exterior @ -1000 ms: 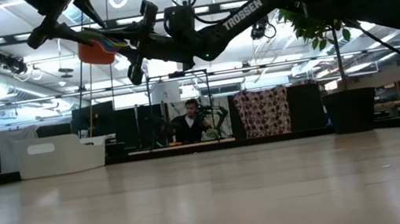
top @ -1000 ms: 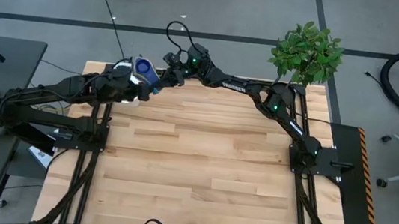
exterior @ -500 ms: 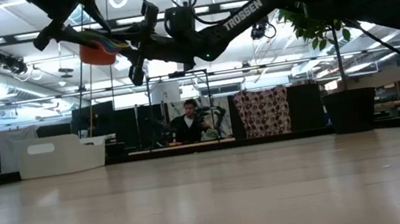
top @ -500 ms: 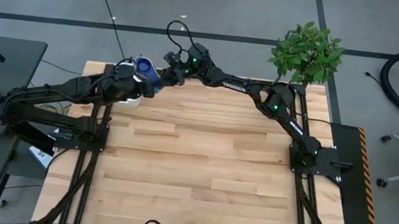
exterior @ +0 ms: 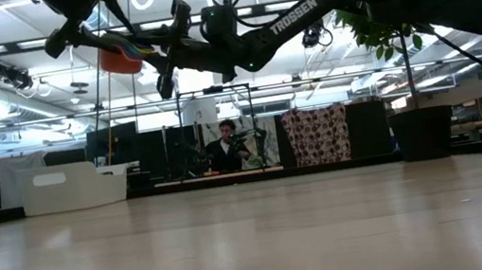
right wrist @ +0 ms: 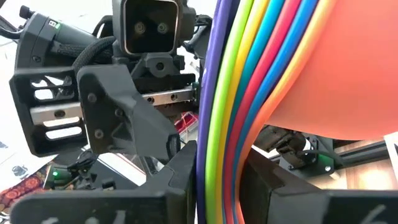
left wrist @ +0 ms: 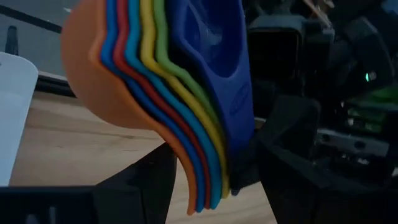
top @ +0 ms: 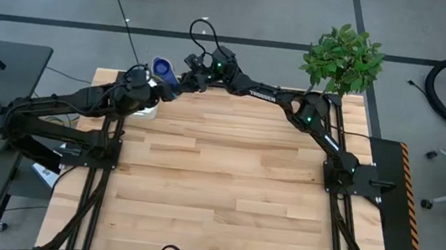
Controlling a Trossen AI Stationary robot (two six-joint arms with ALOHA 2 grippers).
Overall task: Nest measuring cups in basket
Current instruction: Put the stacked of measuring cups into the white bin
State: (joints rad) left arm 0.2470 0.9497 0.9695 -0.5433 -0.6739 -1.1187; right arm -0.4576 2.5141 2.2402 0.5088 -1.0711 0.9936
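High view shows both arms meeting at the far left corner of the table (top: 225, 184); the right gripper (top: 179, 82) reaches across from the right side and holds the nested measuring cups (top: 163, 69) in the air, the dark blue bowl looking upward; the left gripper (top: 153, 90) sits just beside the stack, on its near side. The basket (top: 145, 109) is white and mostly hidden under the left arm; only a small part shows at the table's left far corner.

Low view shows the cups (exterior: 119, 57) high above the table, the orange bowl lowest, and the basket (exterior: 73, 185) standing on the table well below them, left of the middle; a person sits far behind in the room, and a potted plant (exterior: 421, 132) stands at the right.

Right wrist view shows its two fingers (right wrist: 186, 163) pressed on the handles of the stack (right wrist: 261, 93), so it pinches the cups. Left wrist view shows the stack (left wrist: 161, 93) between that gripper's own fingers (left wrist: 143, 180), which are spread wide; whether they touch the cups cannot be told.
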